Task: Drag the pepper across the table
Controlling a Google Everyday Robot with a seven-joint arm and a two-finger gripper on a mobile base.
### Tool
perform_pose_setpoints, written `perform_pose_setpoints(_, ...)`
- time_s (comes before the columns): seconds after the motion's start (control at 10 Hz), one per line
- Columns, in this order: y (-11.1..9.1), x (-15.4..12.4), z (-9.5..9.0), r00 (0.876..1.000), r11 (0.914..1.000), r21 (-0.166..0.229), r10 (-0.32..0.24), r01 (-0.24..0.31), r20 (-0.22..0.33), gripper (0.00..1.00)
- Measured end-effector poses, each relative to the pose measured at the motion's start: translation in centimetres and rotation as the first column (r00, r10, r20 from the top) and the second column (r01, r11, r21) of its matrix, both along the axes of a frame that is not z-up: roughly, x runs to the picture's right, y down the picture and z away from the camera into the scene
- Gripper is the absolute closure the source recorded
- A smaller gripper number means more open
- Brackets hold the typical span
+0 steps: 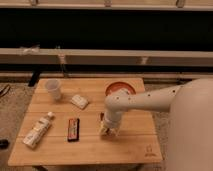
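The light wooden table [55, 152] fills the lower middle of the camera view. My gripper [107, 128] hangs from the white arm [135, 102] and is down at the tabletop, right of the table's middle. The pepper is hidden beneath the gripper; only a small dark sliver [102, 117] shows at its upper left edge, and I cannot tell whether the gripper holds it.
A white cup [53, 89] stands at the back left. A small white packet [80, 101] lies near the middle. A white bottle [37, 131] lies at the front left, a dark bar [73, 129] beside it. An orange bowl [121, 89] sits at the back right, behind the arm.
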State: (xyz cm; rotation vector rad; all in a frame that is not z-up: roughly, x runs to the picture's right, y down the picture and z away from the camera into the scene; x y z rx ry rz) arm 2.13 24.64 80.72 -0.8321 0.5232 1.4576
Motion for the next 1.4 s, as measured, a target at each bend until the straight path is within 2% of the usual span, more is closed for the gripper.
perform_pose_setpoints(0.3,-1.2,0.6,1.6,0.999,0.9991,0.023,-0.035,0.035,0.005,0.36)
perform_pose_setpoints(0.6,-1.6,0.2,2.0,0.997,0.9967,0.037,-0.073,0.072,0.028,0.62)
perform_pose_setpoints(0.8,-1.8,-1.2,1.0,0.993,0.9941,0.047,-0.101,0.098,0.057,0.84)
perform_pose_setpoints(1.0,-2.0,-1.7,-0.1,0.992,0.9927,0.046,-0.114,0.111,0.062,0.99)
perform_pose_setpoints(1.3,-1.6,-1.5,-1.1,0.987,0.9882,0.026,-0.152,0.151,0.045,1.0)
perform_pose_setpoints(1.4,-0.8,-1.4,-1.4,0.98,0.9808,0.0,-0.195,0.195,0.037,1.0)
